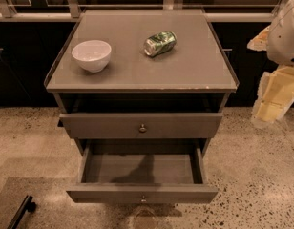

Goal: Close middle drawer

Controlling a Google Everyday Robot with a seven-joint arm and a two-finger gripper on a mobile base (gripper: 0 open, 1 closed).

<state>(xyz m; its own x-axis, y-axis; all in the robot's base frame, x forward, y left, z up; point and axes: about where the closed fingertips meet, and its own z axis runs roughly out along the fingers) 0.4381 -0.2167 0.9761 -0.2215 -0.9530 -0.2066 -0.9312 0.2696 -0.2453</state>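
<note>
A brown cabinet point(137, 82) stands in the middle of the frame. On its flat top, a white bowl point(91, 55) sits at the upper left. A green can point(160, 43) lies on its side near the top middle, well apart from the bowl.

Two drawers stick out from the front. The top drawer point(99, 126) is out just a little bit. It has a small round knob point(142, 127) in the middle of its front.

The middle drawer point(104, 193) is below it, in the lower middle of the frame. It is pulled out a long way. You can see right down onto its bare inside.

The gripper point(273, 99) is at the right edge of the frame, beside the cabinet. It is well apart from both drawers and touches neither. It is wide open.

A dark bar point(20, 212) lies on the speckled floor point(261, 175) in the lower left corner.
</note>
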